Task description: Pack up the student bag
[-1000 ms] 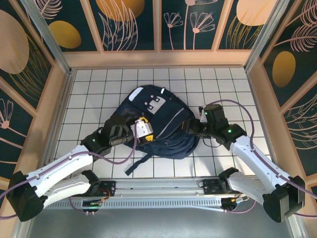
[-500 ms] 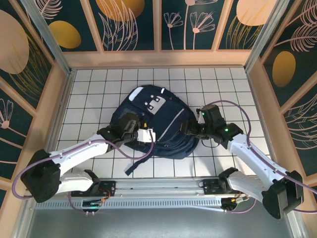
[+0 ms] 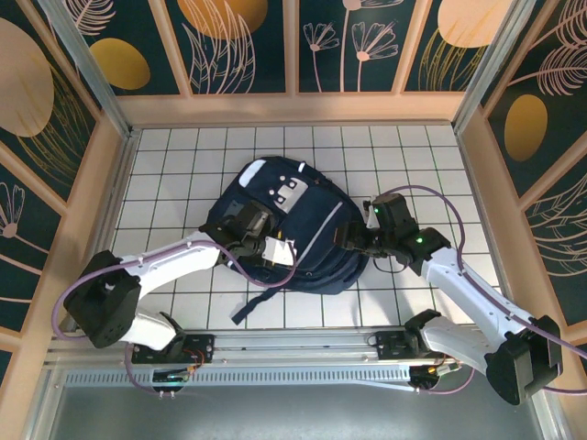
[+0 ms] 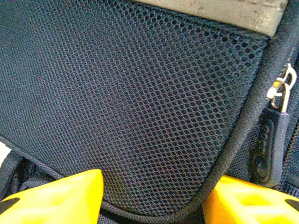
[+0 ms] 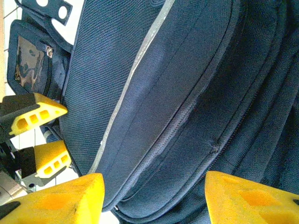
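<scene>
Table (image 3: 183,156): white tiles w/ dark grid, evenly lit. Walls (image 3: 248,41) on 3 sides: dark teal panels w/ gold discs & pale leaf outlines, peach frames (image 3: 293,107). Metal posts (image 3: 87,60) at back corners. Slotted rail (image 3: 303,374) along near edge.

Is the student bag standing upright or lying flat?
Lying flat: student bag sprawls front-up on the table, stripes and patches facing the camera.
</scene>
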Action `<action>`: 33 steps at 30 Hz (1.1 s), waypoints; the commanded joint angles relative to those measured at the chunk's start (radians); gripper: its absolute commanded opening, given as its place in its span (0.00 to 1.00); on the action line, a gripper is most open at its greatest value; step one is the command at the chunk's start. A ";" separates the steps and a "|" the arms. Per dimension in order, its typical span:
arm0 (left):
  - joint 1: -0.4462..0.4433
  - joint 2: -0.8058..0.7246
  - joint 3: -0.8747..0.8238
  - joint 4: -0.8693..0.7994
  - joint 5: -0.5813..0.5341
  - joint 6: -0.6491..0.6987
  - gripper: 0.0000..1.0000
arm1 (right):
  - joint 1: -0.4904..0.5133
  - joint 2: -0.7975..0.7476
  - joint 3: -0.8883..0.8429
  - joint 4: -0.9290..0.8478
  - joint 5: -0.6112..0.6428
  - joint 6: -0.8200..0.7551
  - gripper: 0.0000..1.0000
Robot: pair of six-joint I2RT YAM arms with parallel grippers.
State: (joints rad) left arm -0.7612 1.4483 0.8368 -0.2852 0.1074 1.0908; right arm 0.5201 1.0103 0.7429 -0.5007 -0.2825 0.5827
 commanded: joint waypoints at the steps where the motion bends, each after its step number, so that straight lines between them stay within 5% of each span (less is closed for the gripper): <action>1: 0.003 0.038 0.025 -0.046 0.070 0.051 0.57 | 0.009 -0.013 -0.020 0.029 -0.016 -0.011 0.59; 5: 0.003 0.070 0.025 -0.074 0.128 0.106 0.51 | 0.009 -0.014 -0.025 0.032 -0.010 -0.005 0.59; 8: 0.003 0.091 0.040 -0.084 0.177 0.120 0.37 | 0.009 -0.014 -0.027 0.037 -0.007 0.001 0.59; 12: 0.003 0.112 0.071 -0.092 0.197 0.083 0.00 | 0.009 -0.014 -0.025 0.044 -0.007 0.012 0.59; 23: 0.003 0.016 0.039 0.141 0.423 -0.283 0.00 | 0.021 -0.082 -0.024 0.027 -0.111 0.029 0.55; 28: 0.004 0.006 -0.025 0.280 0.450 -0.471 0.00 | 0.087 -0.187 -0.026 -0.101 0.002 0.037 0.44; 33: 0.004 0.031 -0.026 0.315 0.441 -0.604 0.00 | 0.260 -0.207 -0.050 -0.093 0.132 0.088 0.31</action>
State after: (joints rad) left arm -0.7574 1.4792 0.8062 -0.0658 0.4652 0.6395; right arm 0.7105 0.7959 0.7147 -0.5655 -0.2493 0.6376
